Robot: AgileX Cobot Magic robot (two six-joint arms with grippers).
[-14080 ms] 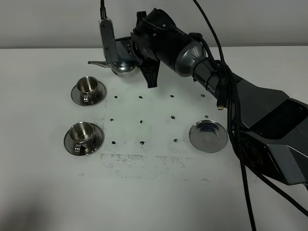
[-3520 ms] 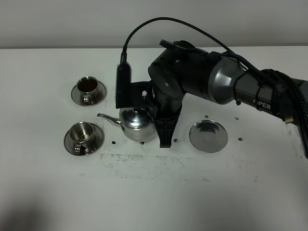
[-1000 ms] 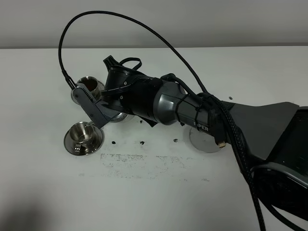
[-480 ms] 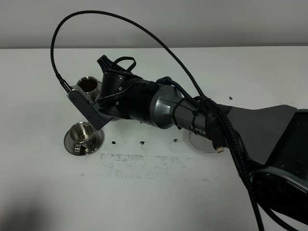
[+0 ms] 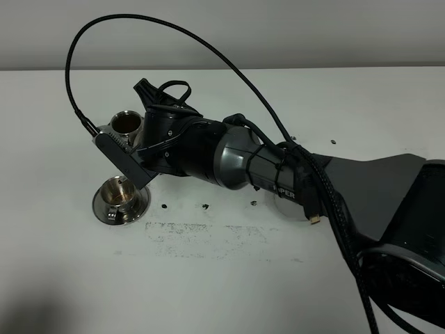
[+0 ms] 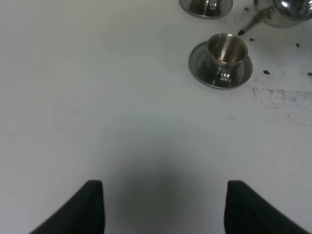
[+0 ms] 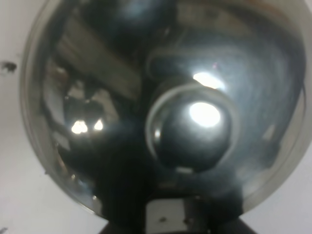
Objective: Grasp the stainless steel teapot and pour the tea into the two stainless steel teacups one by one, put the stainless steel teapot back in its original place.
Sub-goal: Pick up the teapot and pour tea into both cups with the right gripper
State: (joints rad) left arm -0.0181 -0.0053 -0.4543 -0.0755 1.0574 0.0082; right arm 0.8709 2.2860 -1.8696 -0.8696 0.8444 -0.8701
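Two shiny steel teacups (image 5: 119,195) (image 5: 125,122), round rimmed saucers (image 6: 197,68), mirror-smooth teapot (image 7: 97,87), ball knob (image 7: 192,126)

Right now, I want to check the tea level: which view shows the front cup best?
The left wrist view: the front cup stands clear on its saucer, its inside visible. The high view shows it too, close beside the arm. The right wrist view shows only the teapot.

Your high camera looks steeply down on the white table (image 5: 69,278). Your left wrist camera views it obliquely from farther off, sharing the nearer small shiny steel cup (image 5: 119,193). Your right wrist camera sits close against the shiny steel teapot (image 7: 195,126).
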